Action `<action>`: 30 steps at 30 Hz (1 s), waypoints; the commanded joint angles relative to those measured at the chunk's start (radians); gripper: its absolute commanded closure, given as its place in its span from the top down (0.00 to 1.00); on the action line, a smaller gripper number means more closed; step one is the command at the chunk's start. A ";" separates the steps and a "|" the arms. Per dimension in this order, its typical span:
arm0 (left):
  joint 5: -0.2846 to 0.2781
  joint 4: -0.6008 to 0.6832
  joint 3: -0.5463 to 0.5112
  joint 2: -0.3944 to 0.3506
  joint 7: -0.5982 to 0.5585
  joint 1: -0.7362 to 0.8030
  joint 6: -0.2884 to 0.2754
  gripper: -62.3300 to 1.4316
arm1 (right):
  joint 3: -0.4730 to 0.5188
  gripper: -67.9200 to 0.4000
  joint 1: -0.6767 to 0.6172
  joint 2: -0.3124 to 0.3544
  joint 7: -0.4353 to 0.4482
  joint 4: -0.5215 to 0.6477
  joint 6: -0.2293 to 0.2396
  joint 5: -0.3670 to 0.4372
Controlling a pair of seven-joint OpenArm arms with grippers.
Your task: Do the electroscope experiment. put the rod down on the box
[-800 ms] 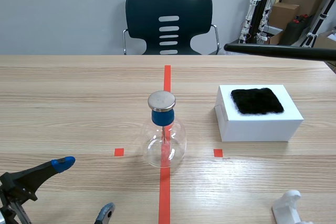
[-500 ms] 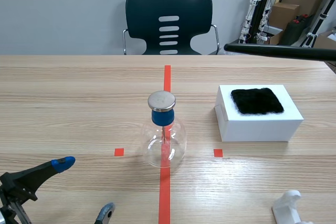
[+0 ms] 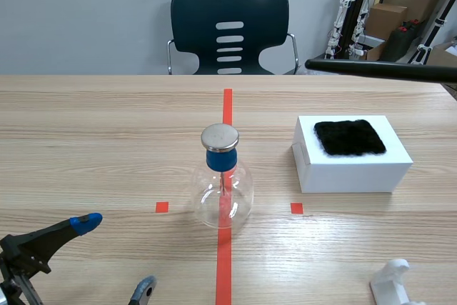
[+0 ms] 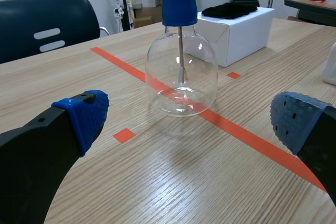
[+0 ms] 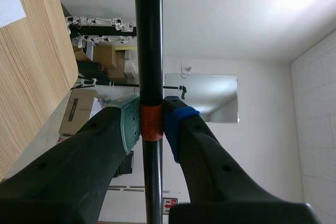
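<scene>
- Black rod (image 3: 378, 69) is seen at the upper right of the scene view, held level in the air beyond the white box (image 3: 353, 169) and not yet set down.
- It is pinched at its orange band by the right gripper (image 5: 151, 119). It is judged stiff, light and slippery, so a firm hold there is favoured.
- At lower left, the left gripper (image 4: 191, 124) is held with fingers spread wide and nothing between them.

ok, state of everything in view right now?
right gripper: shut on the rod
rod: in the air, not yet on the box
left gripper: open, holding nothing
electroscope: upright on the table, stopper in
box: on the table, black cloth lying on top
</scene>
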 commanded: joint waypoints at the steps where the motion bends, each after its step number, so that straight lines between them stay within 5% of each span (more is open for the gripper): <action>1: -0.006 0.009 -0.002 0.000 -0.013 0.000 -0.002 1.00 | 0.008 0.02 0.000 -0.002 -0.004 0.006 -0.014 0.017; 11: -0.006 0.009 -0.002 0.000 -0.014 0.000 -0.002 1.00 | 0.008 0.02 0.000 0.003 -0.032 0.031 0.000 0.068; 20: -0.006 0.009 -0.002 0.000 -0.013 0.000 -0.002 1.00 | 0.007 0.02 -0.008 0.010 -0.045 0.109 0.293 0.025; 26: -0.006 0.009 -0.002 0.000 -0.014 0.000 -0.002 1.00 | 0.006 0.02 -0.031 0.119 -0.072 0.178 0.561 0.016; 30: -0.006 0.009 -0.002 0.000 -0.014 0.000 -0.002 1.00 | -0.031 0.02 -0.031 0.205 -0.138 0.197 0.689 0.005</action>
